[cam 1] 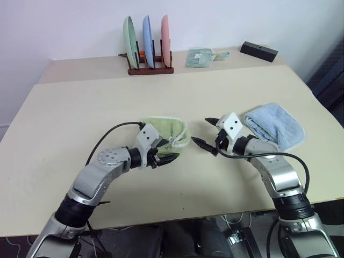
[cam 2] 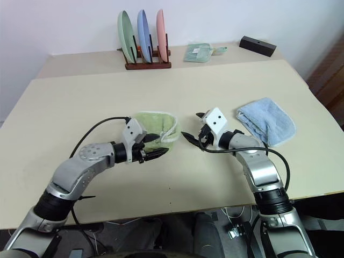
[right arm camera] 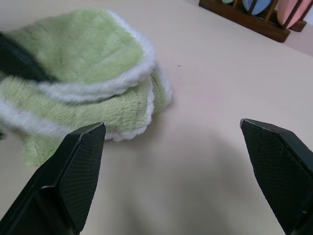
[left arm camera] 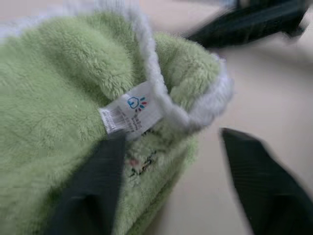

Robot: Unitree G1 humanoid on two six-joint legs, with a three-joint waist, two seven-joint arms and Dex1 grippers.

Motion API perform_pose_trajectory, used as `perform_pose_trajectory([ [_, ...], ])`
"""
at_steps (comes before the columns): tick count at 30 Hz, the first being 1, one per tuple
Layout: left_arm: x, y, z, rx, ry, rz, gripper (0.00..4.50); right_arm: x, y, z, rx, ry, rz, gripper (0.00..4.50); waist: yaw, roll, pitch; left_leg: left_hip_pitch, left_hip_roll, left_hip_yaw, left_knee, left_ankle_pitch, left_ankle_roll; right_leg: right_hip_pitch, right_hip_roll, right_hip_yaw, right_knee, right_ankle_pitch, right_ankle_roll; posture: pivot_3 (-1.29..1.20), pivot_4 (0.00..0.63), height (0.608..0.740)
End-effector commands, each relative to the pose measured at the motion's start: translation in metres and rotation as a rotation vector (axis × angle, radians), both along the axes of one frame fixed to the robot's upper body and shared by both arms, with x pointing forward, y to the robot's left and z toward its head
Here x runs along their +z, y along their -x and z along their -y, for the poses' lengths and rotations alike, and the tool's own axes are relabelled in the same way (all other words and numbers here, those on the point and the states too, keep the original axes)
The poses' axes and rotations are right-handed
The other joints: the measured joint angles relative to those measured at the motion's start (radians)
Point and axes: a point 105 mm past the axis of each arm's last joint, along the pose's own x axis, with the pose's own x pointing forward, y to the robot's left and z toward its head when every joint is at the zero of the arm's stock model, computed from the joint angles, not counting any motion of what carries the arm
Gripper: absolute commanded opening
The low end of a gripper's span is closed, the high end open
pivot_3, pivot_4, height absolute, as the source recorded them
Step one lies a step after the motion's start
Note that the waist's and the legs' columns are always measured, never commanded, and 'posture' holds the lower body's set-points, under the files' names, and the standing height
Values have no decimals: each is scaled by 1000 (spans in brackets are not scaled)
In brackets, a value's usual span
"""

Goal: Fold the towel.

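Up close, left wrist view reveals the towel's (left arm camera: 73,112) white tag (left arm camera: 131,113); both pincers gape.

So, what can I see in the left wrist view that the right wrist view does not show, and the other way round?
Left wrist view alone: the towel's small white tag with a printed logo, and a dark embroidered mark just below it, close to one black finger of the left gripper.

Right wrist view alone: the wooden plate rack at the far side of the table, seen beyond the open right gripper.

Both: the green towel with white edging, bunched on the beige table.
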Motion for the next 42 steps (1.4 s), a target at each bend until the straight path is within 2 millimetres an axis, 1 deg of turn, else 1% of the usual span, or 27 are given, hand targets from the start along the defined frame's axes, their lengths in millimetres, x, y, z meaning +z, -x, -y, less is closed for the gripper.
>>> perform_pose_trajectory([
  [1, 39, -2, -22, 73, 164, 58, 3868, 21, -4, 5, -5, 1, 80, 4500, -1, 0, 0, 0, 0, 0, 0, 0, 0, 0, 0, 0, 0, 0, 0, 0, 150, 740],
  [2, 47, -6, -34, 121, 211, 62, 3868, 25, -7, 7, -14, -5, 89, 4500, -1, 0, 0, 0, 0, 0, 0, 0, 0, 0, 0, 0, 0, 0, 0, 0, 150, 740],
  [4, 55, -9, -47, 175, 256, 70, 3959, 28, -9, 10, -31, -15, 95, 3969, -1, 0, 0, 0, 0, 0, 0, 0, 0, -1, 0, 0, 1, 0, 0, 0, 150, 740],
  [6, 62, -11, -58, 213, 289, 81, 3417, 31, -12, 12, -41, -22, 101, 3156, 0, 0, 0, 0, 0, 0, 0, 0, 0, 0, 0, 0, 0, 0, 0, 0, 150, 740],
  [7, 67, -14, -66, 242, 298, 106, 3131, 35, -13, 11, -40, -29, 112, 2630, 1, 0, 0, 0, 0, 0, 0, 0, 0, 0, 0, 0, 0, 0, 0, 0, 150, 740],
  [9, 72, -22, -78, 310, 310, 120, 2161, 45, -15, 5, -24, -57, 129, 1581, 0, 0, 0, 0, 0, 0, 0, 0, 0, 0, 0, 0, 0, 0, 0, 0, 150, 740],
  [11, 70, -32, -82, 365, 293, 120, 1157, 56, -16, -4, -2, -103, 144, 558, 0, 0, 0, 0, 0, 0, 1, 0, 0, 0, 0, -1, 0, 0, 0, 0, 150, 740],
  [12, 66, -37, -80, 381, 264, 116, 688, 63, -18, -11, 13, -124, 152, 124, 0, 0, 0, 0, 0, 0, 1, 0, 0, 0, 0, -1, 0, 0, 0, 0, 150, 740],
  [13, 61, -40, -72, 367, 232, 115, 150, 70, -18, -24, 47, -156, 144, 0, -1, 0, 0, 0, 0, 0, 1, 0, 0, 0, 0, -1, 0, 0, 0, 0, 150, 740],
  [15, 54, -42, -60, 337, 205, 100, 150, 77, -16, -45, 106, -179, 132, 0, -3, 0, 0, 0, 0, 0, 1, 0, 0, 0, 0, 0, 1, 0, 0, 0, 150, 740],
  [16, 52, -43, -57, 329, 204, 89, 150, 78, -15, -52, 129, -178, 129, 0, -3, 0, 0, 0, 0, 0, 1, 0, 0, 0, 0, 0, 1, 0, 0, 0, 150, 740],
  [18, 44, -45, -53, 323, 204, 67, 150, 73, -17, -67, 154, -165, 90, 0, -3, 0, 0, 0, 0, 0, 0, 0, 0, 0, 0, -1, 1, 0, 0, 0, 150, 740],
  [20, 19, -46, -52, 320, 123, 27, 150, 40, -20, -86, 179, -114, -38, 0, -6, 0, 0, 0, 0, 0, 0, 0, 0, 0, 0, -1, 0, 0, 0, 0, 150, 740],
  [22, 1, -46, -56, 336, 86, -10, 150, 13, -20, -95, 172, -108, -139, 0, -10, 0, 0, 1, 0, 0, 0, 0, 0, 1, 0, -1, 1, 0, 0, 0, 150, 740],
  [24, -11, -46, -63, 367, 105, -40, 150, -15, -17, -94, 162, -66, -209, 0, -10, 0, 0, 1, 0, 0, 0, 0, 0, 0, 0, -1, 1, 0, 0, 0, 150, 740],
  [26, -21, -44, -67, 389, 119, -62, 150, -38, -13, -89, 147, -29, -263, 0, -7, 0, 0, 0, 0, 0, 0, 0, 0, -1, 0, -1, 1, 0, 0, 0, 150, 740],
  [27, -27, -43, -68, 401, 119, -75, 150, -48, -12, -86, 129, -10, -283, 0, -7, 0, 0, -1, -1, 0, 0, 0, 0, -1, 0, -1, 1, 0, 0, 0, 150, 740],
  [29, -35, -41, -69, 411, 121, -88, 150, -58, -11, -82, 112, 11, -296, 0, -7, 0, -1, 0, -1, 0, 1, 0, 0, 0, 0, -1, 1, 0, 0, 0, 150, 740],
  [33, -37, -37, -68, 425, 169, -102, 150, -55, -11, -81, 109, -18, -291, 0, -5, 0, -2, 2, -1, 0, 1, 0, 0, 2, 0, -1, 1, 0, 0, 0, 150, 740],
  [35, -35, -35, -69, 423, 183, -96, 150, -50, -12, -79, 114, -10, -254, 0, -5, 0, -2, 2, -1, 0, 1, 0, 0, 2, 0, -1, 1, 0, 0, 0, 150, 740],
  [36, -31, -35, -69, 421, 200, -86, 150, -44, -10, -79, 135, -13, -224, 0, -5, 0, -2, 2, -1, 0, 1, 0, 0, 2, 0, -1, 1, 0, 0, 0, 150, 740],
  [37, -27, -34, -70, 422, 217, -75, 115, -38, -9, -80, 154, -24, -199, 245, -5, 0, -2, 2, -1, 0, 1, 0, 0, 1, 0, -1, 1, 0, 0, 0, 150, 740],
  [39, -12, -32, -73, 413, 291, -62, 97, -18, -6, -81, 197, -66, -147, 853, -5, 0, -2, 1, -1, 0, 1, 0, 0, 1, 0, -1, 1, 0, 0, 0, 150, 740],
  [40, -3, -30, -76, 408, 333, -57, 352, -8, -5, -80, 211, -80, -117, 1309, -5, 0, -2, 1, -1, 0, 1, 0, 0, 0, 0, -1, 1, 0, 0, 0, 150, 740],
  [42, 8, -27, -82, 412, 383, -52, 985, 8, -2, -76, 232, -97, -75, 2293, -5, 0, -1, 0, -1, 0, 1, 0, 0, 0, 0, -1, 1, 0, 0, 0, 150, 740],
])
